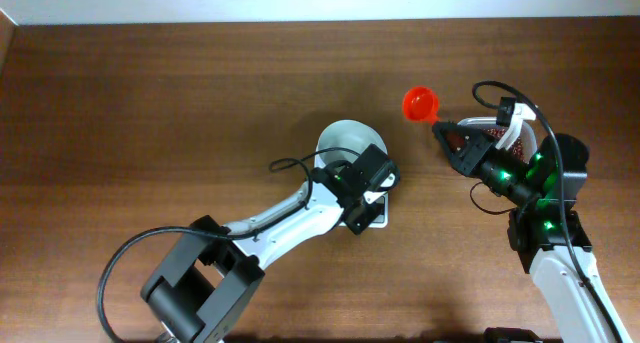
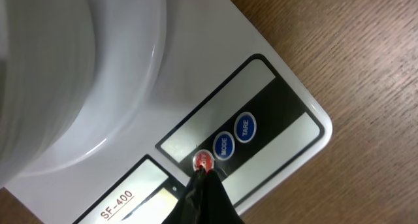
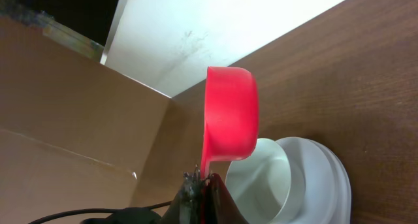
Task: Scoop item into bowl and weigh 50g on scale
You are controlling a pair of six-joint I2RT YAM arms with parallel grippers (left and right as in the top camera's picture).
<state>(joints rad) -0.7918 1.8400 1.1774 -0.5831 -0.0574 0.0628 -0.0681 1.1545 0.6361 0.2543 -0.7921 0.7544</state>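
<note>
The beans (image 1: 483,134) show on my overhead feed only as a small dark reddish patch near the right edge of the bench (image 1: 150,103), just behind the right arm. The arm hides most of them and a clear plastic tub holds them.

The white bowl (image 1: 345,141) sits around the middle of the bench, on top of the white scale (image 2: 287,119). The bowl covers most of the platform. The control strip sticks out on the side toward the near edge.

From the left wrist camera I see the left gripper (image 2: 204,175) with its dark fingers drawn together to a single tip. That tip rests on the red button (image 2: 203,160) of the scale. Two blue buttons, MODE (image 2: 224,145) and TARE (image 2: 245,127), lie in a row just beside it, and a label reading SF-400 sits lower on the body.

The right gripper (image 3: 201,179) is clamped on the thin handle of a red scoop (image 3: 230,113). It holds the scoop in the air between the bowl and the right edge, a little toward the far edge. In the right wrist view the cup looks turned on its side, but it is upright and hangs off to the side of the bowl without touching it. I cannot tell from here whether the scoop carries anything.
</note>
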